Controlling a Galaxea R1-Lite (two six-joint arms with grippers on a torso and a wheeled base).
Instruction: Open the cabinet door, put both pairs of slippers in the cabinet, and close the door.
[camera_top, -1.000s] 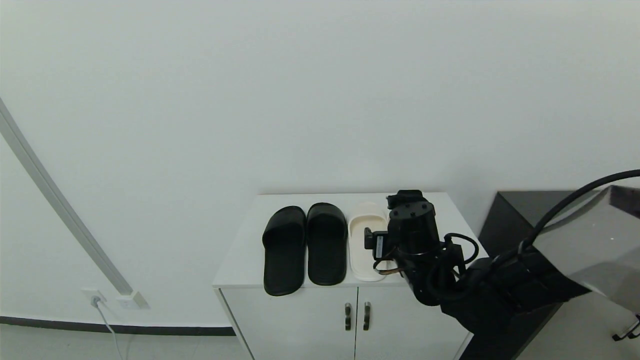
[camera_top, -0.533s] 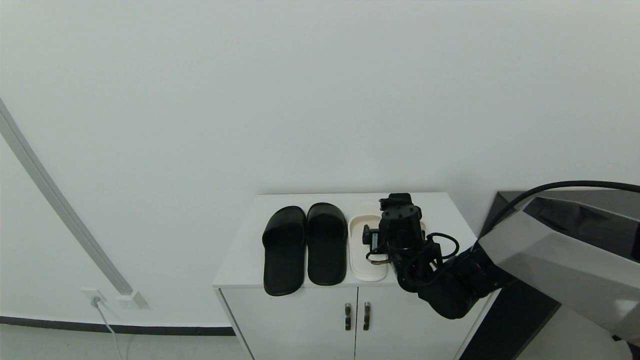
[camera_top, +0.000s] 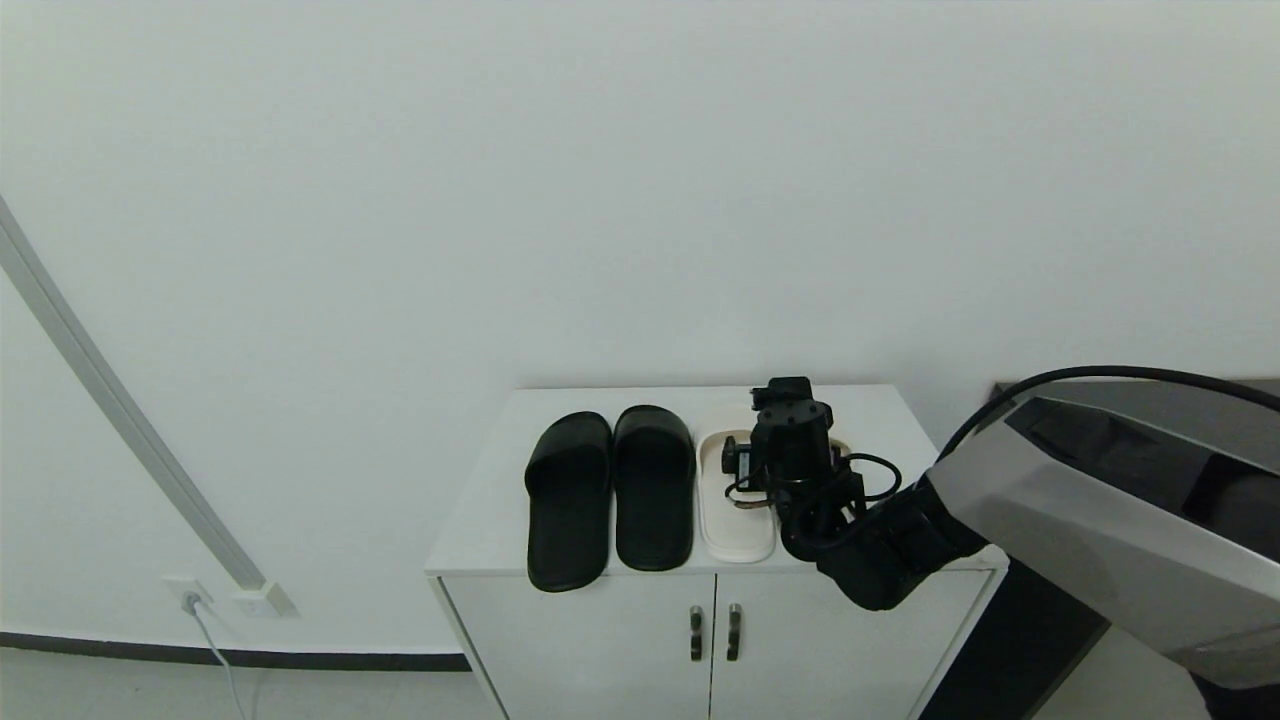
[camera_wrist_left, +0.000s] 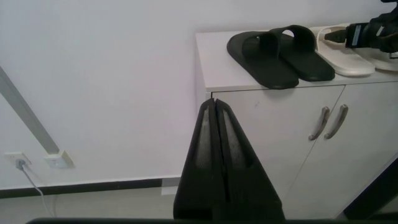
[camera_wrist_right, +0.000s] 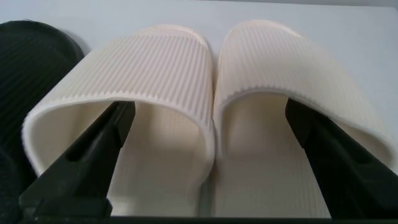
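A white cabinet (camera_top: 590, 650) stands against the wall with both doors shut and two handles (camera_top: 713, 632) at the middle. On its top lie a black pair of slippers (camera_top: 610, 492) and, to their right, a cream pair (camera_top: 733, 505) partly covered by my right wrist (camera_top: 792, 440). My right gripper (camera_wrist_right: 208, 111) is open wide, with one finger (camera_wrist_right: 93, 155) under the strap of one cream slipper (camera_wrist_right: 149, 81) and the other under its partner's (camera_wrist_right: 280, 68). My left gripper (camera_wrist_left: 214, 104) is shut and empty, low by the cabinet's (camera_wrist_left: 273, 137) left corner.
A dark unit (camera_top: 1040, 640) stands right of the cabinet. On the wall at the lower left are a socket with a cable (camera_top: 187, 598) and a slanted conduit (camera_top: 100, 390). The cabinet top is bare left of the black slippers.
My right arm has pushed forward and down over the cream slippers, toward the wall. The slippers and the doors have not moved.
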